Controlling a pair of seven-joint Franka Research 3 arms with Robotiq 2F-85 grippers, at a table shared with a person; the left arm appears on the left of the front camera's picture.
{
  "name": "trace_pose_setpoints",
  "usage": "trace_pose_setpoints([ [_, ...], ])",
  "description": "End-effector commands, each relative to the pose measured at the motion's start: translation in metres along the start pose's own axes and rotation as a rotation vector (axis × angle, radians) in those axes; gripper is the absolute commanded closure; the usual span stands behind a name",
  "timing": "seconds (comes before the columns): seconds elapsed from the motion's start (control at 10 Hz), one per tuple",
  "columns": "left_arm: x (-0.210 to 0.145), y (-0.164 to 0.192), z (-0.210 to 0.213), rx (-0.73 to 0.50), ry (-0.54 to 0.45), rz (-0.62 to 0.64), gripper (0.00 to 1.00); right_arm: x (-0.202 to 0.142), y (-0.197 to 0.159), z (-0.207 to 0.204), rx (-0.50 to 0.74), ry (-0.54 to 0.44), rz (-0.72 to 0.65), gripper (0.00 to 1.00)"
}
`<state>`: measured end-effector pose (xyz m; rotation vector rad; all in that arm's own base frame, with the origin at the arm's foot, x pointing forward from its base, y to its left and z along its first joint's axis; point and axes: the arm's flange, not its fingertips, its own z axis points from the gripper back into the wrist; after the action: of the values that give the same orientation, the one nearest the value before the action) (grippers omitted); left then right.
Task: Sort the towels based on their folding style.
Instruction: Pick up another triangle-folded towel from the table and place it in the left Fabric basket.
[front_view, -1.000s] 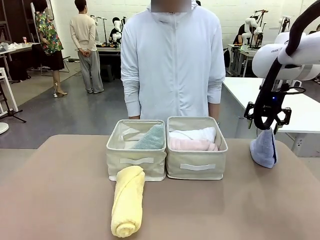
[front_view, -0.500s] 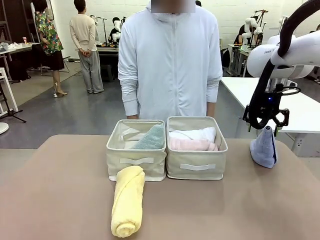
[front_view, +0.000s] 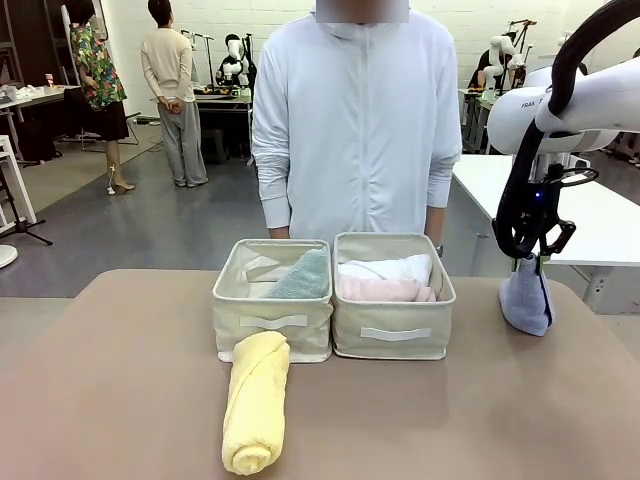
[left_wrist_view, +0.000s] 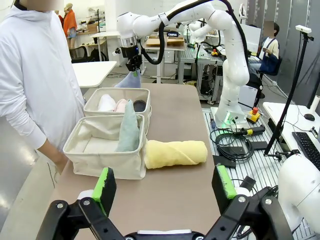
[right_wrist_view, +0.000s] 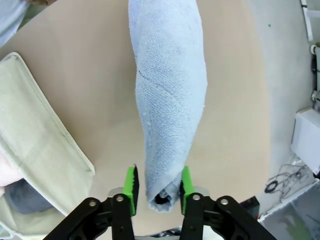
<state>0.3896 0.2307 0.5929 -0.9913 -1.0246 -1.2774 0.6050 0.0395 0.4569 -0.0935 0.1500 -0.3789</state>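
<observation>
A light-blue cone towel (front_view: 525, 300) stands on the table at the right, beside the right bin (front_view: 392, 335). My right gripper (front_view: 527, 258) is closing on its tip; in the right wrist view there is still a gap between the left green pad and the towel (right_wrist_view: 170, 100). The right bin holds a white roll (front_view: 385, 268), a pink roll (front_view: 380, 290) and a dark grey roll (left_wrist_view: 140, 105). A sage-green cone (front_view: 300, 275) leans in the left bin (front_view: 272, 325). In front of that bin lies a yellow roll (front_view: 255, 400). My left gripper (left_wrist_view: 164, 190) hangs open above the table's near end, holding nothing.
A person in a white jacket (front_view: 355, 120) stands right behind the two bins, arms down. The table's right edge (front_view: 600, 320) runs close behind the blue towel. A white table (front_view: 590, 215) stands beyond it.
My right gripper has come down a little over the blue cone's tip, and its fingers have drawn in from a wide spread towards it. The towels have not moved.
</observation>
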Motion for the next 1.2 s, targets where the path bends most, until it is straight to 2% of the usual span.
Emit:
trace_pose_setpoints([
  [0.0, 0.001, -0.003, 0.0, 0.005, -0.015, -0.022, 0.0, 0.005, 0.001, 0.003, -0.032, -0.002, -0.007, 1.0],
  [0.4, 0.001, -0.003, 0.0, 0.005, -0.015, -0.022, 0.0, -0.009, -0.003, 0.007, -0.059, -0.016, 0.039, 1.0],
  [0.5, 0.001, -0.003, 0.0, 0.005, -0.015, -0.022, 0.0, -0.027, -0.007, 0.014, -0.117, -0.021, 0.063, 1.0],
  [0.7, 0.001, -0.003, 0.0, 0.005, -0.015, -0.022, 0.0, -0.085, -0.026, 0.052, -0.156, -0.049, 0.209, 1.0],
  [0.8, 0.001, -0.003, 0.0, 0.005, -0.015, -0.022, 0.0, -0.118, -0.038, 0.078, -0.172, -0.077, 0.225, 1.0],
  [0.9, 0.001, -0.003, 0.0, 0.005, -0.015, -0.022, 0.0, -0.157, -0.05, 0.106, -0.17, -0.078, 0.309, 1.0],
  [1.1, 0.001, -0.003, 0.0, 0.005, -0.015, -0.022, 0.0, -0.21, -0.071, 0.138, -0.117, -0.123, 0.383, 1.0],
])
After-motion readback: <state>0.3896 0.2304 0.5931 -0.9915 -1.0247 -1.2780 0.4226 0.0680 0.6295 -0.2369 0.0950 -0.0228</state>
